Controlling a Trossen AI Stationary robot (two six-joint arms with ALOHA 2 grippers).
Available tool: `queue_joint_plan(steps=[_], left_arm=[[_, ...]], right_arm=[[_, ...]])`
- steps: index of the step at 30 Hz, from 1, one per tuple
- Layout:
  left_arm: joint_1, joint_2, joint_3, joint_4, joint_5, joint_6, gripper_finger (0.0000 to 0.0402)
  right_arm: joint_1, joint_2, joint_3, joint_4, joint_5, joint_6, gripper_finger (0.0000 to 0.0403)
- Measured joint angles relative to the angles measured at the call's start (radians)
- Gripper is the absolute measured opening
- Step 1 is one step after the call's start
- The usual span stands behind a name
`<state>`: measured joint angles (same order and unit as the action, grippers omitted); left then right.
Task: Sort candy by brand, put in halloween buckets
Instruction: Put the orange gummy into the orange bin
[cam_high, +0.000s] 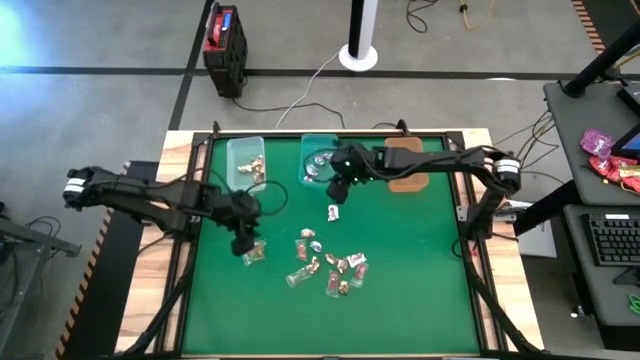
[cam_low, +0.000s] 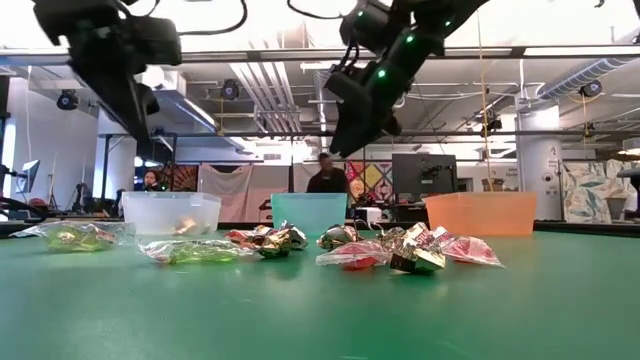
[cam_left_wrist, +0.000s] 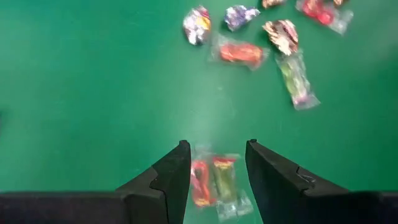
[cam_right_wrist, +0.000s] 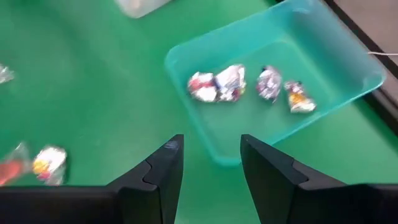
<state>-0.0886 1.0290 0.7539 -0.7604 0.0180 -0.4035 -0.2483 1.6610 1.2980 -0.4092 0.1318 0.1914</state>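
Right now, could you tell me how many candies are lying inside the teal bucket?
4, in a loose row across the floor of the teal bucket: two silvery ones touching, a third, and a fourth.

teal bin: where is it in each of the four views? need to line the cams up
High view: teal bin at the mat's far edge, centre, under the right gripper.
Low view: middle of the three bins, behind the candy pile.
Left wrist view: not in it.
Right wrist view: upper right, four silvery sweets inside.
Shared landmark: the clear bin beside it, in the low view.
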Motion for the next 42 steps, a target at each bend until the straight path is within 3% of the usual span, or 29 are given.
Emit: queue_joint_plan(steps=[6, 9, 26, 30, 35, 42], left_arm=[[-0.093, 0.022, -0.074, 0.134, -0.017, -0.014, 0.0137], [-0.115, 0.055, -0.110, 0.182, -0.082, -0.044, 0.0137], [-0.120, 0.321, -0.148, 0.253, -0.113, -0.081, 0.0135], [-0.120, 0.354, -0.142, 0.254, -0.113, -0.081, 0.0104], [-0.120, 0.360, -0.131, 0.253, -0.113, -0.052, 0.0014], [-0.120, 0.297, -0.082, 0.251, -0.185, 0.033, 0.0002]], right_arm=[[0.065, -0.055, -0.061, 0.026, 0.000, 0.037, 0.0154], [0.088, -0.072, -0.082, 0.032, 0.005, 0.052, 0.0157], [0.107, -0.100, -0.119, 0.033, 0.053, 0.073, 0.0155], [0.107, -0.100, -0.129, 0.032, 0.053, 0.078, 0.0155], [0.107, -0.100, -0.139, 0.032, 0.053, 0.086, 0.0155], [0.116, -0.100, -0.161, 0.056, 0.053, 0.070, 0.0155]])
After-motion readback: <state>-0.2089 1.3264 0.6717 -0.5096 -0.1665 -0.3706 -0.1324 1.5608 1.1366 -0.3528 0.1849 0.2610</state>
